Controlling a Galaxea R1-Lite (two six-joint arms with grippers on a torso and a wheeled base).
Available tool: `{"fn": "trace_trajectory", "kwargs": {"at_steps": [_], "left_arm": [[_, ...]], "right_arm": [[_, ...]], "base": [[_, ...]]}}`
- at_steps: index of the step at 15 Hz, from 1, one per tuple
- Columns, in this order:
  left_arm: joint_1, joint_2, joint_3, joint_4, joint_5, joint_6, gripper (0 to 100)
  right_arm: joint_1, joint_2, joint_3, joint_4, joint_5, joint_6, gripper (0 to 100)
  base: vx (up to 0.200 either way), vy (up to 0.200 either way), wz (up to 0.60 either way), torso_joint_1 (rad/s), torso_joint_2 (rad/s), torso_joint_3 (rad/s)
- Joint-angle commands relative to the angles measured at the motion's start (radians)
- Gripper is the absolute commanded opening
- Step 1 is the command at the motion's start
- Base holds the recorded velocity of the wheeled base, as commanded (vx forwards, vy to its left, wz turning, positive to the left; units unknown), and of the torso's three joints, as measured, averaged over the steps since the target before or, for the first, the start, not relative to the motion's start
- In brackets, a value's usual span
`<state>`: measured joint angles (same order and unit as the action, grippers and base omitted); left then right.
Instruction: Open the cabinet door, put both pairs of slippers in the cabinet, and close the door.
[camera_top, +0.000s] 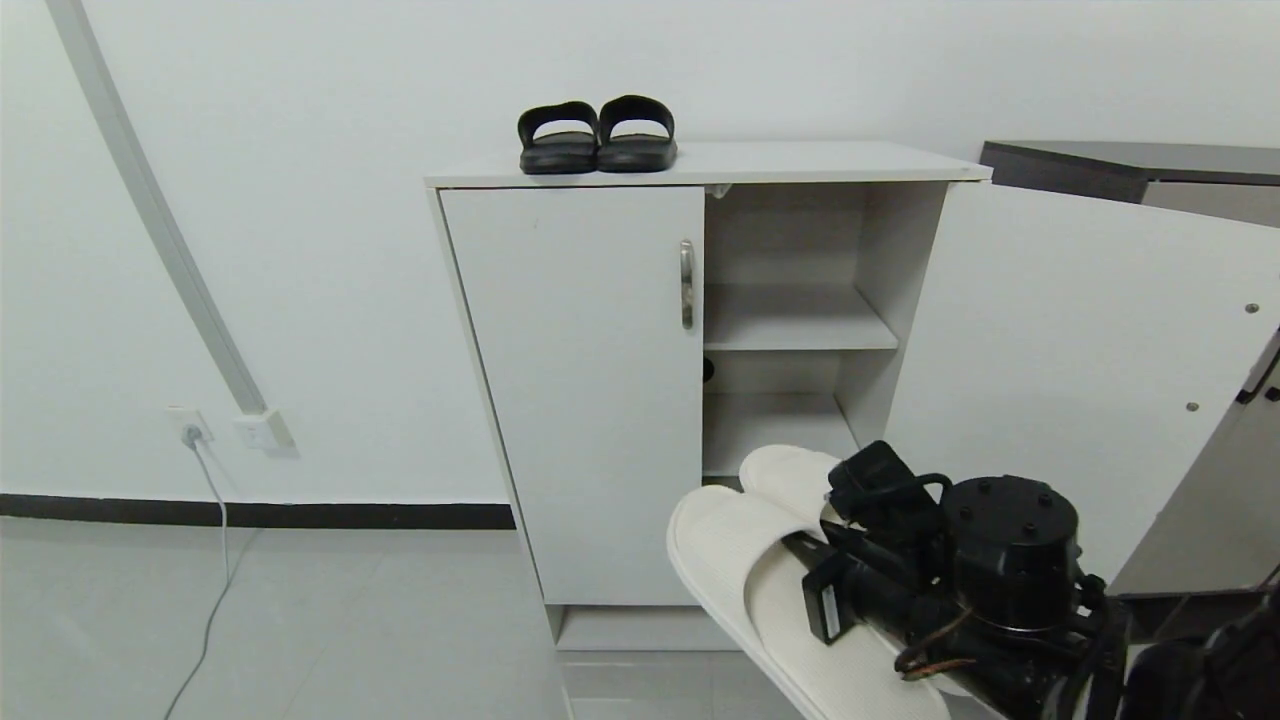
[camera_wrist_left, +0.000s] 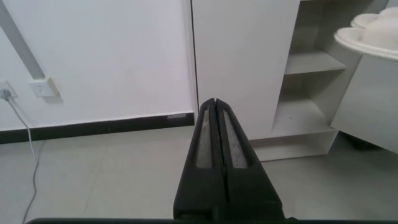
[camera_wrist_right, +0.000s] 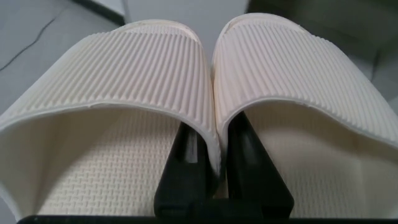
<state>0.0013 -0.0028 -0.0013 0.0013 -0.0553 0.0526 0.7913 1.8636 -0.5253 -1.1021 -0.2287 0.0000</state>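
Right hand (camera_wrist_right: 214, 155), lower right, pinches adjoining straps (camera_wrist_right: 210, 112) of white slippers (camera_top: 740, 560) before open cabinet (camera_top: 570, 400); black slippers (camera_top: 597, 135) atop it. Left hand (camera_wrist_left: 215, 143) closed, empty. Risk: strap pinch slips; toes strike shelf (camera_top: 775, 425) edge.

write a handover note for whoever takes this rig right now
Right pincer: shut on the white slippers, held low in front of the cabinet, by its open side.
Left pincer: shut, holding nothing.
Black slippers: on the cabinet top.
Done: right door open; left door shut.
Left: put both pairs on the shelves, then close the door.
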Motion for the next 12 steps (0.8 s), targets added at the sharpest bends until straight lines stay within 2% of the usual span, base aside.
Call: {"fn": "trace_trajectory", "kwargs": {"at_steps": [1,4,6,9,12], "left_arm": [[0.0,0.003,0.0,0.0,0.0,0.001,0],[0.0,0.003,0.0,0.0,0.002,-0.014,0],[0.0,0.003,0.0,0.0,0.005,-0.025,0],[0.0,0.003,0.0,0.002,0.008,-0.025,0],[0.0,0.003,0.0,0.002,0.008,-0.026,0]], "right_arm": [[0.017,0.135,-0.119,-0.005,-0.093,0.048,0],[0.026,0.278,-0.277,-0.002,-0.316,0.072,0],[0.037,0.336,-0.337,0.01,-0.366,0.124,0],[0.037,0.379,-0.441,0.14,-0.448,0.25,0],[0.029,0.381,-0.469,0.183,-0.497,0.278,0]], "base": [[0.0,0.0,0.0,0.0,0.0,0.0],[0.0,0.0,0.0,0.0,0.0,0.0],[0.0,0.0,0.0,0.0,0.0,0.0],[0.0,0.0,0.0,0.0,0.0,0.0],[0.0,-0.2,0.0,0.004,0.01,0.002]]}}
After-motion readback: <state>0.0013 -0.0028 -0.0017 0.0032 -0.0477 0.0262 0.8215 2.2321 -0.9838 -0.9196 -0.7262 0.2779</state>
